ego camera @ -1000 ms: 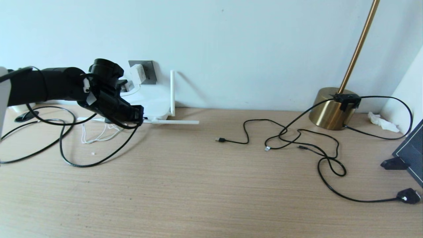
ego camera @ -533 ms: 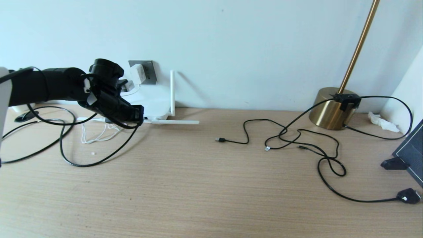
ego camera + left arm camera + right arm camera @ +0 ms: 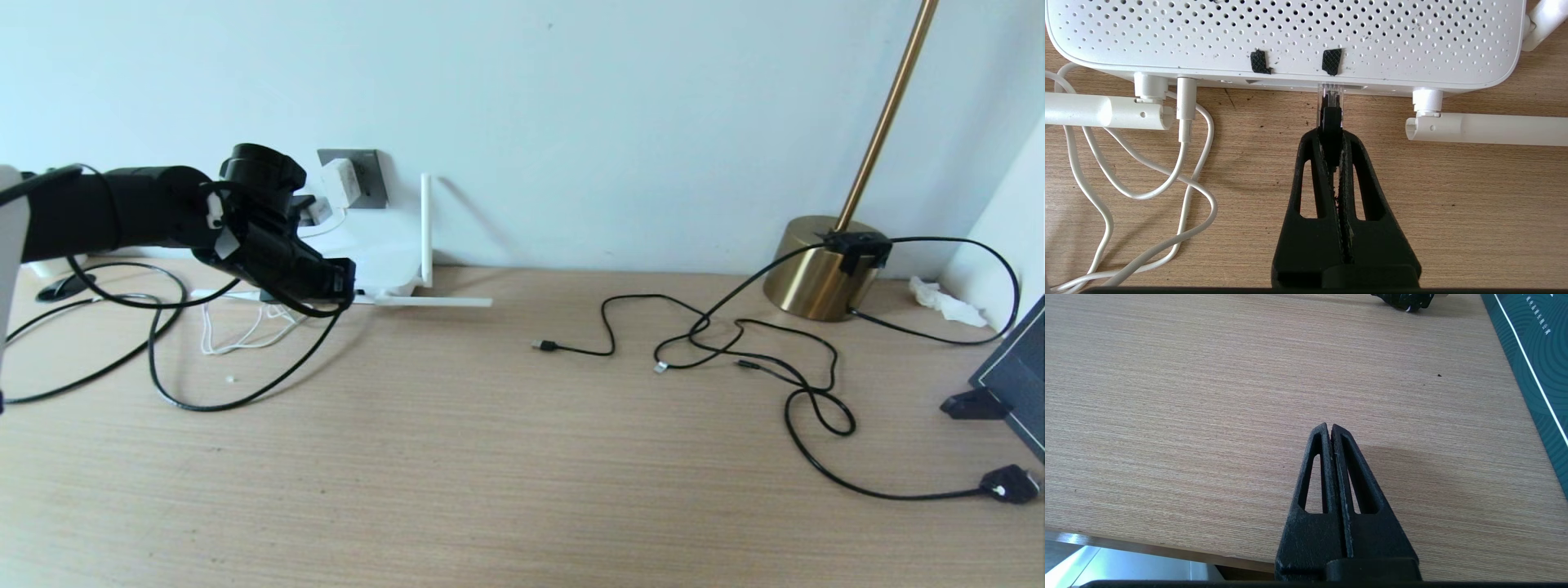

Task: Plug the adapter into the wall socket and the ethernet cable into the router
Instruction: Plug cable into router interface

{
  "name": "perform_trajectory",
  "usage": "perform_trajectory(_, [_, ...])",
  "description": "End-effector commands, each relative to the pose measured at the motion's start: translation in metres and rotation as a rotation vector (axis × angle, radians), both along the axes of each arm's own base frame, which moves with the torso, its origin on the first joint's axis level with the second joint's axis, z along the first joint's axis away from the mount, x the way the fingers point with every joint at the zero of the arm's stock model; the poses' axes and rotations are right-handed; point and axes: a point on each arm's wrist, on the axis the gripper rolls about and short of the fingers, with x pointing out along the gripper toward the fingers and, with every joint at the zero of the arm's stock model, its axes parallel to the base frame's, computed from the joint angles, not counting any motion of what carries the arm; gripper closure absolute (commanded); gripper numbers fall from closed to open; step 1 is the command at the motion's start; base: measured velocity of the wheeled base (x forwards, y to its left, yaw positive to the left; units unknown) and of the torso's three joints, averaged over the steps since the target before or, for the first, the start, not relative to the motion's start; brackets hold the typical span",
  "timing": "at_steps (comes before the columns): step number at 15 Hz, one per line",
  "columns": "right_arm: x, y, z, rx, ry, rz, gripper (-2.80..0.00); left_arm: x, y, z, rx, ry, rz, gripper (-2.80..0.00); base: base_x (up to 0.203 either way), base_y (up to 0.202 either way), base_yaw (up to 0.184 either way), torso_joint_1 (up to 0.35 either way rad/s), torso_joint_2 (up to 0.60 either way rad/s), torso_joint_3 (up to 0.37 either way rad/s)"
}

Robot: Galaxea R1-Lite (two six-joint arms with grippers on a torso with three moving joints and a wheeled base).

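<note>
The ethernet cable [image 3: 204, 404] loops black across the wooden table [image 3: 490, 457] in my head view, trailing up into my left gripper [image 3: 347, 287], which sits right at the near edge of the router [image 3: 384, 261]. Just beyond that gripper, on the wall, the adapter [image 3: 337, 182] already sits in the wall socket [image 3: 367, 175], so I judge the first half of the job done. I count one router here, with two antennas showing clearly, one socket, one adapter, one brass lamp base [image 3: 816, 269] well off toward my right side, and two loose black USB-tipped cables [image 3: 571, 349] between it and my working arm

In the left wrist view the left gripper [image 3: 1331, 130] is clamped on the black boot of the ethernet cable [image 3: 1331, 122], and the clear plug [image 3: 1330, 96] directly ahead of the tips has its nose at the router [image 3: 1290, 36] port. I cannot tell whether it has seated fully, so that is what remains, then letting go. Beside the gripper I count one white cord [image 3: 1184, 163] plugged in, and parts of three antennas, two lying either side

In the right wrist view the right gripper [image 3: 1329, 426] hangs closed and empty over bare table [image 3: 1188, 416], idle, with a dark teal board [image 3: 1527, 355] off to one side
</note>
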Motion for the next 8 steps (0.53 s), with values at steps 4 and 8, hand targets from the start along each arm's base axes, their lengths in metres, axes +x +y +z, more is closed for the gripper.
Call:
perform_trajectory(4, [-0.0001,0.0000,0.0000,0.001,0.000,0.001,0.00,0.0006,-0.0001,-0.0004,0.000,-0.001,0.000,0.00,0.000,0.000,0.000,0.000,0.00,0.000])
perform_trajectory(8, [0.0000,0.0000,-0.0004,0.000,0.002,0.001,0.00,0.0036,0.0003,-0.0023,-0.001,-0.009,0.002,0.00,0.000,0.000,0.000,0.000,0.00,0.000])
